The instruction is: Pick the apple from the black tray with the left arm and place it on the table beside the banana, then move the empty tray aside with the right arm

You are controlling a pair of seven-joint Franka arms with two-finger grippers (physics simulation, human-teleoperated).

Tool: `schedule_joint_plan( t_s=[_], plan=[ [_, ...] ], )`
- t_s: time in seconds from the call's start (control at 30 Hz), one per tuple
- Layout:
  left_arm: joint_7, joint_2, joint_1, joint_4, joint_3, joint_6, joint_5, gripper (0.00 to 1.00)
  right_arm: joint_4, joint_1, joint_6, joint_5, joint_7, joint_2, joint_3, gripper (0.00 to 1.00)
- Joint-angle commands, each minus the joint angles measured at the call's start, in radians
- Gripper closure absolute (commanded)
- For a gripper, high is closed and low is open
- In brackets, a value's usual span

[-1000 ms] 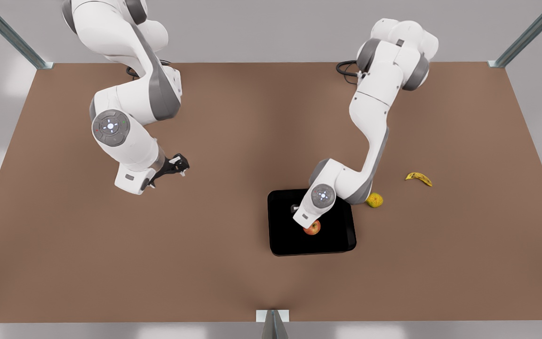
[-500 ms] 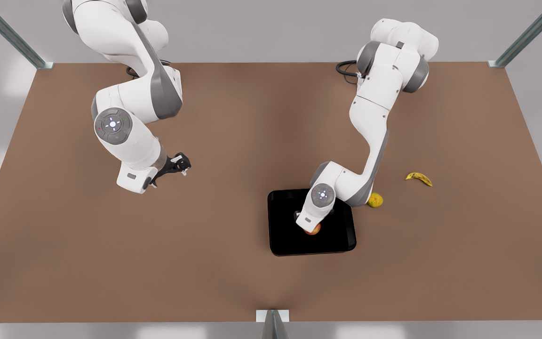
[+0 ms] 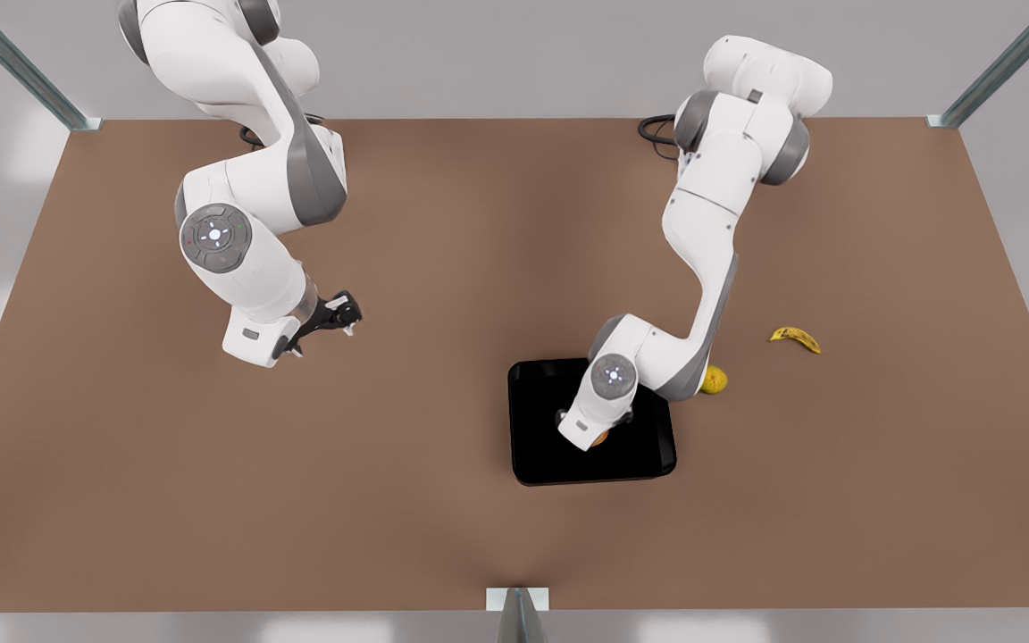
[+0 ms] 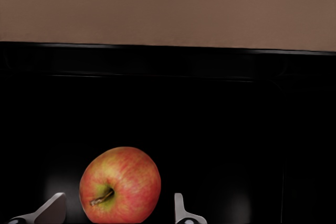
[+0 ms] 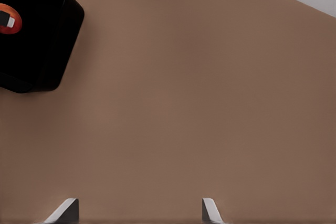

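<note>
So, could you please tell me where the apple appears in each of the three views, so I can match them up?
Front view: the apple peeks out under the left gripper, on the black tray.
Left wrist view: the apple sits between the open fingertips.
Right wrist view: the apple is far off, in a corner.
Shared landmark: the black tray.
</note>
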Motion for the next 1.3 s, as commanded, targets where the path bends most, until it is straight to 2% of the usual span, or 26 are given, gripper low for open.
schedule_joint_plan(
  t_s=[0.0,0.4,0.43,0.47,0.5,0.57,0.77,0.8,0.83,1.07,1.1,1.13,1.17,1.27],
  plan=[
    [0.081,0.008,0.001,0.009,0.002,0.013,0.004,0.0,0.002,0.0,-0.01,0.002,0.0,-0.001,0.0,0.0],
    [0.079,0.054,0.006,0.009,0.003,0.074,0.011,0.0,0.002,0.0,-0.01,0.0,-0.003,-0.001,0.003,0.0],
    [0.079,0.054,0.006,0.009,0.003,0.074,0.011,0.04,0.002,0.0,-0.013,0.0,-0.011,-0.001,0.003,0.0],
    [0.078,0.054,0.007,0.009,0.003,0.074,0.011,0.21,0.002,0.0,-0.014,0.0,-0.011,-0.001,0.002,0.0],
    [0.076,0.054,0.007,0.009,0.003,0.074,0.011,0.28,0.002,0.0,-0.013,0.0,-0.009,-0.001,0.003,0.0],
    [0.076,0.054,0.007,0.009,0.002,0.074,0.011,0.32,0.001,0.002,-0.013,0.0,-0.009,-0.001,0.003,0.0],
    [0.099,0.021,0.021,0.013,0.005,0.001,0.01,0.32,0.001,0.006,-0.011,0.0,-0.009,-0.001,0.003,0.0],
    [0.099,0.012,0.024,0.013,0.003,-0.019,0.01,0.32,0.001,0.006,-0.011,0.0,-0.006,-0.001,0.003,0.04],
    [0.099,-0.004,0.026,0.013,0.003,-0.026,0.01,0.32,0.001,0.006,-0.014,0.002,-0.002,-0.003,0.003,0.0],
    [0.154,-0.097,0.058,0.013,-0.004,-0.229,-0.001,0.32,0.001,0.006,-0.014,0.002,-0.002,-0.003,0.003,0.0],
    [0.181,-0.102,0.072,0.013,-0.003,-0.248,0.001,0.32,0.001,0.006,-0.013,0.002,0.0,-0.003,0.003,0.0],
    [0.211,-0.119,0.087,0.013,-0.003,-0.275,0.001,0.32,-0.001,0.006,-0.007,0.003,0.0,-0.001,0.003,0.05],
    [0.242,-0.137,0.102,0.013,-0.003,-0.3,0.001,0.32,-0.001,0.006,-0.002,0.006,0.004,0.003,0.002,0.0],
    [0.348,-0.182,0.149,0.012,0.002,-0.352,0.008,0.31,0.004,0.074,0.07,0.006,0.112,0.037,-0.006,0.0]
  ],
)
